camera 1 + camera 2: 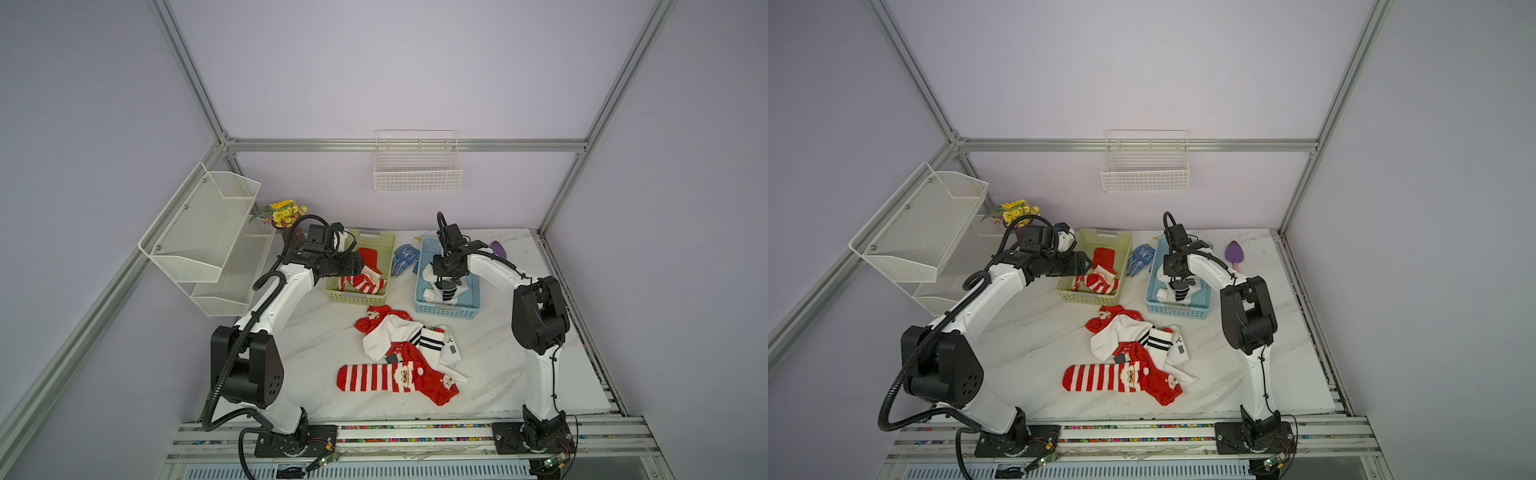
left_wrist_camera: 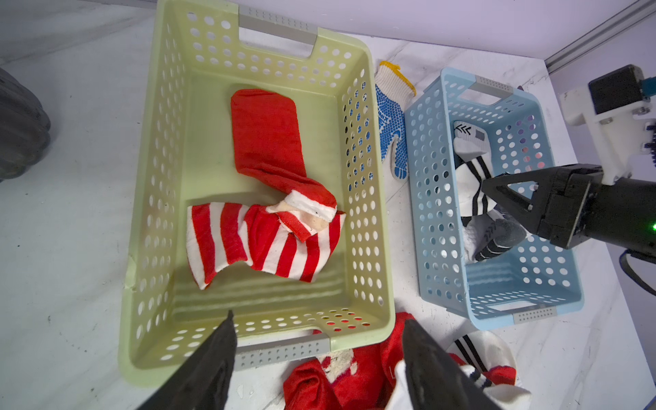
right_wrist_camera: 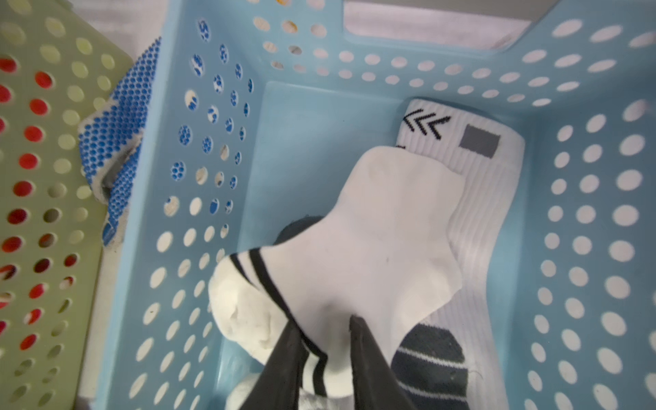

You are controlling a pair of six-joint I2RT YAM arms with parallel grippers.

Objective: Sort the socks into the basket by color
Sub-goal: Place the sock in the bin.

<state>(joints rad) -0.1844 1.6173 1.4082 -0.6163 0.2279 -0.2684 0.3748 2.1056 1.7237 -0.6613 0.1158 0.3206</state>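
Two red socks lie in the green basket, one of them red-and-white striped. My left gripper hangs open and empty over that basket's near rim. White socks with black stripes lie in the blue basket. My right gripper reaches down into it, jaws a little apart, with the top white sock's fabric between them. More socks lie piled on the table in both top views: a striped Santa sock, a white sock and a red one.
Blue dotted gloves lie between the two baskets. A flower pot and a white mesh shelf stand at the back left. A wire basket hangs on the back wall. A purple object lies back right.
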